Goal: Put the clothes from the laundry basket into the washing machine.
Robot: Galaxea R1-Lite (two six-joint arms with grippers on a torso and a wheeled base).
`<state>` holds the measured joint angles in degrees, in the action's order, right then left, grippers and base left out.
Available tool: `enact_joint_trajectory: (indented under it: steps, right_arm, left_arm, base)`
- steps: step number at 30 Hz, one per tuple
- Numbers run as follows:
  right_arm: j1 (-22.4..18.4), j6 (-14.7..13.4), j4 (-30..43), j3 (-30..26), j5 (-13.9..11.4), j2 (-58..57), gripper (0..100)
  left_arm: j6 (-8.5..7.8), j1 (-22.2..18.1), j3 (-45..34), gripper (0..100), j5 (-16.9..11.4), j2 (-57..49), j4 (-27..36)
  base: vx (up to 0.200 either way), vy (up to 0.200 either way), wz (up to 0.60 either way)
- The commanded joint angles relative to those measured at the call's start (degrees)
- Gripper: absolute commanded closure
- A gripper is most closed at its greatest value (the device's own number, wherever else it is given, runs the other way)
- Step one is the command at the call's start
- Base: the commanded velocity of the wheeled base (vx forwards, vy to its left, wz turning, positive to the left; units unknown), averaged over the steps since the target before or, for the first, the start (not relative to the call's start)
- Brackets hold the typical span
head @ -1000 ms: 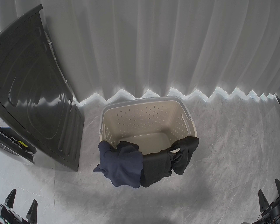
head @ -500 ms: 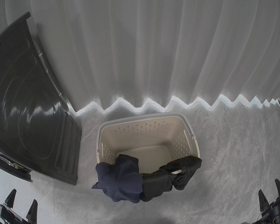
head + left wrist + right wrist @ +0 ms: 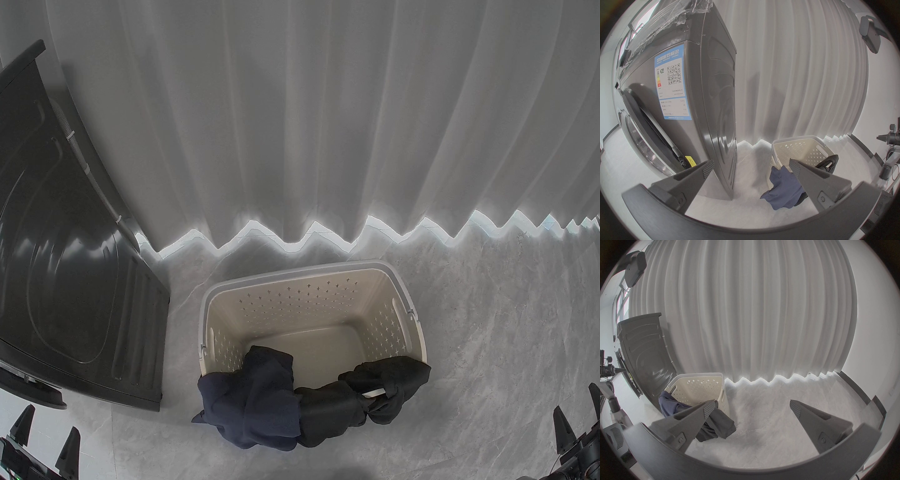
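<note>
Two risks stand out, both judged from the present layout. First, the navy garment (image 3: pixel 253 403) and the black garment (image 3: pixel 350 400) hang over the near rim of the laundry basket (image 3: pixel 300 275), largely outside it. A pinch on a loose fold alone could drag the cloth onto the floor (image 3: pixel 500 312) or tip the basket toward the robot. Second, the two garments touch and overlap at the rim, so lifting one may pull the other along and drop it short of the washing machine (image 3: pixel 56 275).

Left gripper (image 3: pixel 751 162): fingers (image 3: pixel 690 178) spread wide, nothing between them, touching nothing. Right gripper (image 3: pixel 752 402): likewise wide apart and unloaded.

Both grippers hang low on the robot's side of the basket, well apart from the clothes. The left one is near the machine's front corner and the right one is above bare floor.

The basket stands on the floor just beside the machine's side panel, with a white curtain (image 3: pixel 312 125) behind. The machine's round door (image 3: pixel 640 140) faces away from the basket. It is swung open, so a closed door does not block loading.
</note>
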<state>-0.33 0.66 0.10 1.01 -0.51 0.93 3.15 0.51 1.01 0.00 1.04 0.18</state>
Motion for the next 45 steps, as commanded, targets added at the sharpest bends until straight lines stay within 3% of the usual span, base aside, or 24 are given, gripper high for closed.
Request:
enact_joint_trajectory:
  steps: [1,5,14,41,45]
  right_arm:
    - [0.07,0.04,-0.01,-1.01,-0.02,-0.84,0]
    - [0.07,0.04,-0.01,-1.01,-0.02,-0.84,0]
    - [0.07,0.04,-0.01,-1.01,-0.02,-0.84,0]
    - [0.07,0.04,-0.01,-1.01,-0.02,-0.84,0]
    - [0.07,0.04,-0.01,-1.01,-0.02,-0.93,0]
  left_arm:
    - [0.02,0.02,-1.01,0,0.0,-0.95,-0.01]
    - [0.02,0.02,-1.01,0,0.0,-0.95,-0.01]
    - [0.11,-0.07,-1.01,0,0.0,-0.95,-0.01]
    - [0.11,0.02,-1.01,0,0.09,-0.95,-0.01]
    - [0.11,-0.07,-1.01,0,0.09,-0.95,-0.01]
  base:
    - [0.0,0.0,0.0]
    - [0.0,0.0,0.0]
    - [0.2,0.0,0.0]
    - [0.0,-0.022,0.0]
    - [0.2,0.0,0.0]
